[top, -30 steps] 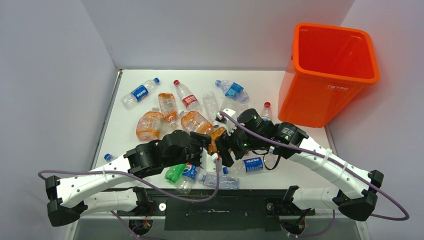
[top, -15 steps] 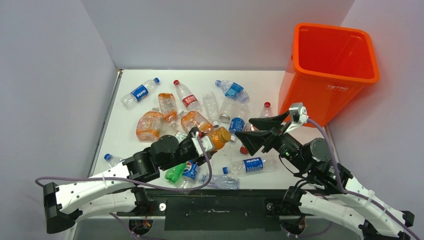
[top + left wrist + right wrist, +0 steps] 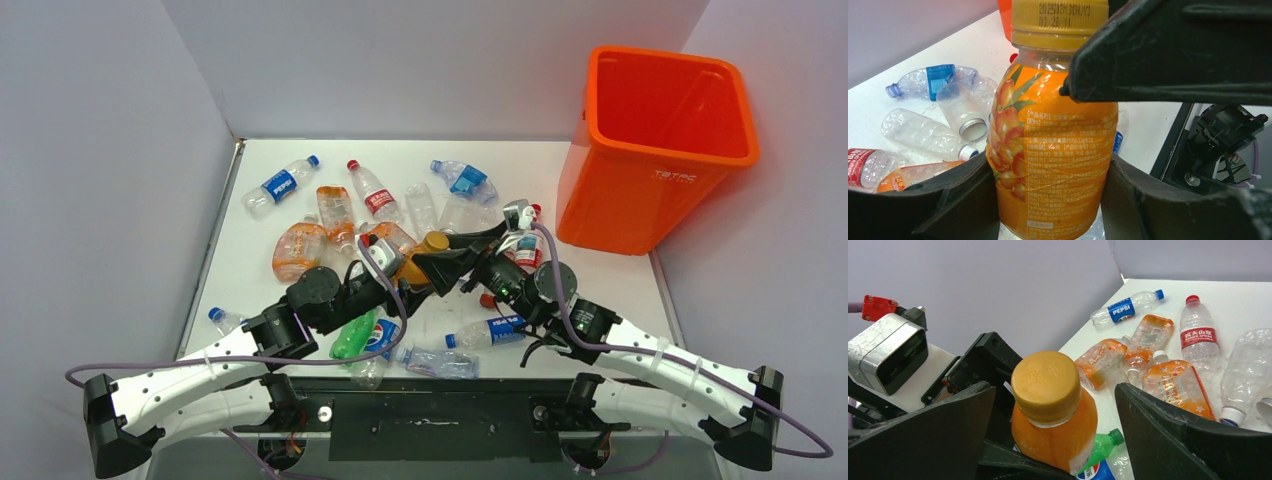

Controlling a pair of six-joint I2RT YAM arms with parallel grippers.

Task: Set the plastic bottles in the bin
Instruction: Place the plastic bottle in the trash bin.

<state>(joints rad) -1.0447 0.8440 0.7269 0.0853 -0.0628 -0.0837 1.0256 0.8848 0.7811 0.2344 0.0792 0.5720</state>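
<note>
An orange juice bottle [image 3: 1053, 150] with a yellow cap [image 3: 1047, 385] is held roughly on its side above the table; my left gripper [image 3: 1050, 200] is shut on its lower body. In the top view this bottle [image 3: 428, 250] hangs mid-table at the left gripper [image 3: 408, 270]. My right gripper [image 3: 455, 255] is open, its fingers [image 3: 1168, 435] standing wide on either side of the cap without touching it. Several more plastic bottles lie on the table: a Pepsi one [image 3: 282, 184], orange-tinted ones [image 3: 298, 250] and a green one [image 3: 350, 340]. The orange bin [image 3: 665, 150] stands at the far right.
White walls close in the table [image 3: 610, 330] on the left, back and right. A blue-labelled bottle [image 3: 497, 330] and a crushed clear one [image 3: 440, 362] lie near the front edge below the grippers. A red-capped bottle [image 3: 528, 240] lies next to the bin's base.
The right gripper opened, swung out toward the bin, then came back with jaws wide round the cap. The left gripper carried the orange bottle up and farther from the front edge.
</note>
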